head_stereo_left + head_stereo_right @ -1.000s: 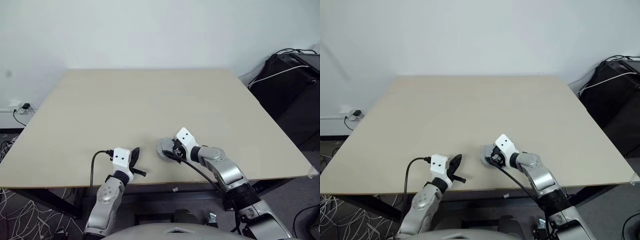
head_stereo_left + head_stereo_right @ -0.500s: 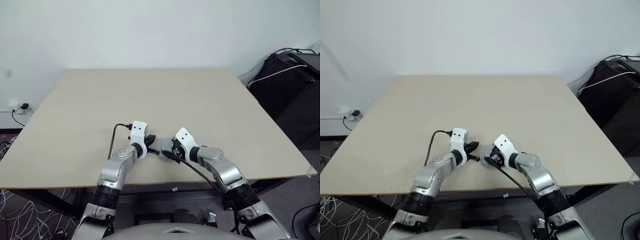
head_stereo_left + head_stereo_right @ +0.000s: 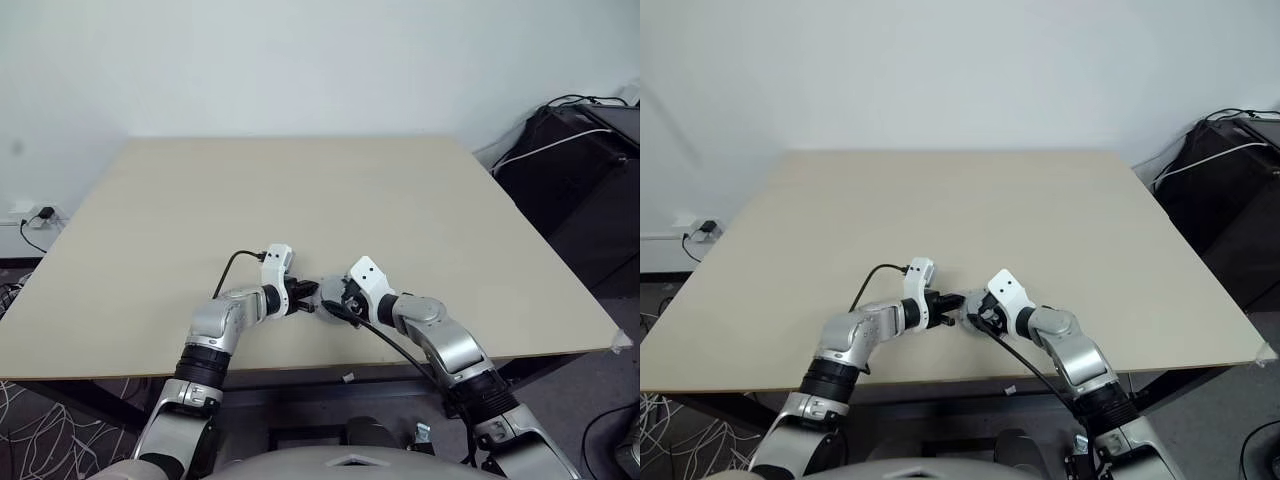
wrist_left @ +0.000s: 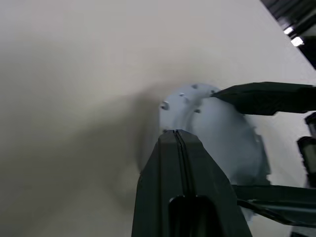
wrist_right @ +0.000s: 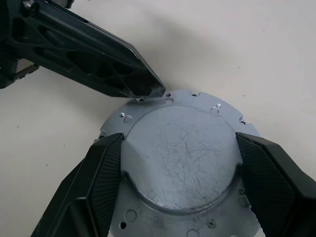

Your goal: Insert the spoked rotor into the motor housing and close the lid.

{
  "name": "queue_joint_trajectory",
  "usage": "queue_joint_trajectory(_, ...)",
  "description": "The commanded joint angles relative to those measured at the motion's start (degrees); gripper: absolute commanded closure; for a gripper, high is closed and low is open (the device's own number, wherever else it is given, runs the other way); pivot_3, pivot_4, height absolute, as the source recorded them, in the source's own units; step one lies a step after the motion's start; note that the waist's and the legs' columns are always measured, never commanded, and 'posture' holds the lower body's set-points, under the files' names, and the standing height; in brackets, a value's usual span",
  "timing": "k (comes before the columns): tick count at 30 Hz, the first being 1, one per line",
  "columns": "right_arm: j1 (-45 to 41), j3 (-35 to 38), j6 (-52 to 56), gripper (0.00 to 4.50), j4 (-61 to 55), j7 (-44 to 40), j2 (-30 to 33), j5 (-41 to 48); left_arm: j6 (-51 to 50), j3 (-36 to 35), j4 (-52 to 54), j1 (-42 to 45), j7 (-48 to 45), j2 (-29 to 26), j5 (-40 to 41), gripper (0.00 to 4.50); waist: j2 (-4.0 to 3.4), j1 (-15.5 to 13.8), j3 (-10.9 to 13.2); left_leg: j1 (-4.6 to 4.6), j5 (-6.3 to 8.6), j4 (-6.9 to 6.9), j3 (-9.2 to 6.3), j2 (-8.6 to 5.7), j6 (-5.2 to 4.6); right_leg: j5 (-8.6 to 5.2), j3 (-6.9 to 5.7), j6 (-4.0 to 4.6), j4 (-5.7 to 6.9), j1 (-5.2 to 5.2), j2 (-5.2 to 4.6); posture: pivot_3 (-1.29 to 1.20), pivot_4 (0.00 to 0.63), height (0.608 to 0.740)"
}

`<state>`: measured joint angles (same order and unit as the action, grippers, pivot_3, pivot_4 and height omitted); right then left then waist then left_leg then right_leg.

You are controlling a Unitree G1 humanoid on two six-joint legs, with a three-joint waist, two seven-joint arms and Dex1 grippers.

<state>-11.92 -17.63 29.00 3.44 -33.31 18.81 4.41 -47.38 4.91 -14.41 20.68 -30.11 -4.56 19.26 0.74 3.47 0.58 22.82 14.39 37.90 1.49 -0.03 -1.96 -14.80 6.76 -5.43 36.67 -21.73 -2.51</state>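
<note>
Near the front edge of the pale beige wooden tabletop [image 3: 300,190] the two arms meet over one small part. The lid [image 5: 182,163], a round grey metal cap with a smooth, scratched raised centre and a flat flange dotted with small holes, is held tilted just above the tabletop with its plain face up.

The right pincer [image 5: 180,185] straddles it: its two black fingers [image 5: 106,175] stand spread wide, one on each side of the raised centre, resting against the cap's opposite flanks, so the cap sits pinched between them well short of their full reach.

The left pincer [image 4: 176,134] comes in from the other side, its two black fingers pressed together into a single point with only a thin seam between them and nothing held. That point touches, or all but touches, the flange of the lid at its rim, on the side facing away from the right arm.

A black cable [image 3: 232,268] loops from the left wrist above the tabletop. At the right of the room, dark equipment with white cables [image 3: 585,150] stands beside the tabletop.
</note>
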Motion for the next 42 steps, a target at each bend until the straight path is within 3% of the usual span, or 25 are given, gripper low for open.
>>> queue_joint_trajectory(1,1.1,0.2,2.4,1.27,1.6,1.4,0.7,-1.7,-0.8,0.3,-0.6,3.0,-1.8,-0.3,0.9,4.50,0.00,0.0,0.0,0.00,0.00,0.00,0.00,0.00,0.00,0.00,0.00,0.00,0.00,0.00,0.00,0.00,0.000,0.740)
queue_joint_trajectory(21,2.1,0.7,1.7,1.27,-1.5,0.2,0.1,0.2,-3.4,3.7,-4.7,4.5,-1.7,0.6,-1.7,4.50,0.03,-0.1,0.0,0.00,0.01,-0.10,-0.06,0.05,0.02,0.04,-0.01,0.03,-0.18,0.06,-0.02,0.00,0.000,0.740)
queue_joint_trajectory(25,2.9,1.1,2.3,0.03,-4.4,-0.5,0.7,0.7,-3.5,4.0,-4.5,4.2,-1.7,0.8,-1.7,4.50,0.03,-0.2,0.0,0.01,0.01,-0.23,-0.14,0.04,0.01,0.08,-0.08,0.00,-0.44,0.13,-0.03,0.00,0.000,0.740)
queue_joint_trajectory(33,5.9,3.1,4.4,0.03,-13.0,-1.0,3.8,1.3,-3.2,4.2,-4.7,4.1,-1.9,1.3,-1.8,4.50,0.03,-1.3,0.0,0.14,0.04,-0.41,-0.18,0.01,-0.05,0.09,-0.12,-0.02,-0.71,0.08,-0.07,0.00,0.000,0.740)
queue_joint_trajectory(42,12.4,12.1,8.4,0.03,-25.0,0.1,7.7,5.5,-2.9,4.7,-5.3,4.4,-2.6,1.7,-1.8,4.50,0.05,-1.8,0.0,0.29,0.02,-0.45,-0.18,-0.01,-0.11,0.08,-0.13,0.00,-0.75,-0.07,-0.07,0.00,0.000,0.740)
